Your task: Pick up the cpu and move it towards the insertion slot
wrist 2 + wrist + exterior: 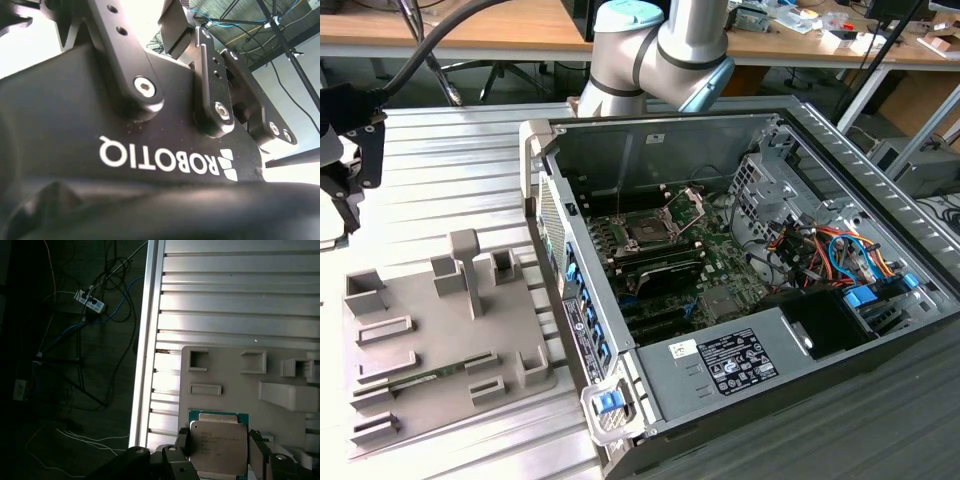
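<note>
From where I stand, the exterior view's left edge cuts off the black gripper (350, 185), and its top edge cuts the silver-grey robot arm (692, 40). In the first wrist view the picture's edge crops the dark fingers (257, 455) flanking the silvery square cpu (218, 447). The shiny-framed square insertion slot (646, 232) is too small for detail.

Inventory by count. Arm (695, 40): one. Gripper (219, 452): one, with two fingers (257, 452). Cpu (220, 437): one. Insertion slot (648, 232): one. Open computer case (650, 150): one, containing one power supply (735, 362). Grey fixture plate (420, 335): one, carrying one memory stick (420, 377). Ribbed metal table (450, 170): one.
</note>
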Tool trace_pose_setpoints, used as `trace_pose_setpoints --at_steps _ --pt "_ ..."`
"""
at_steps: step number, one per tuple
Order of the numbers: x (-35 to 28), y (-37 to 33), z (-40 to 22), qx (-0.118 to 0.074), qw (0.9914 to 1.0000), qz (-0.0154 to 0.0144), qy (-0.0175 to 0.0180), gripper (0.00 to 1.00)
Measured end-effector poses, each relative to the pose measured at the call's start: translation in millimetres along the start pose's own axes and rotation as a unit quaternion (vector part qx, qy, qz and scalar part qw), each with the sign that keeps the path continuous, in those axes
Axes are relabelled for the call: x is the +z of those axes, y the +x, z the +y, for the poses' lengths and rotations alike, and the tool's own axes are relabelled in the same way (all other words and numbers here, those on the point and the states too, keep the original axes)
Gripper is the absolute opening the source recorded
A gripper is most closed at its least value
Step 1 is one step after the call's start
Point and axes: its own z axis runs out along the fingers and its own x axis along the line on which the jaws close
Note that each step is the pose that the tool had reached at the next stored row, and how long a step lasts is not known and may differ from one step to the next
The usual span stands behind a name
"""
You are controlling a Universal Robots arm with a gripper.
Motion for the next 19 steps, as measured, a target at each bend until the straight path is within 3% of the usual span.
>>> trace_pose_setpoints --at_steps 19 --pt "0.0 -15.7 -1.6 0.000 1.00000 0.0000 0.0000 0.55"
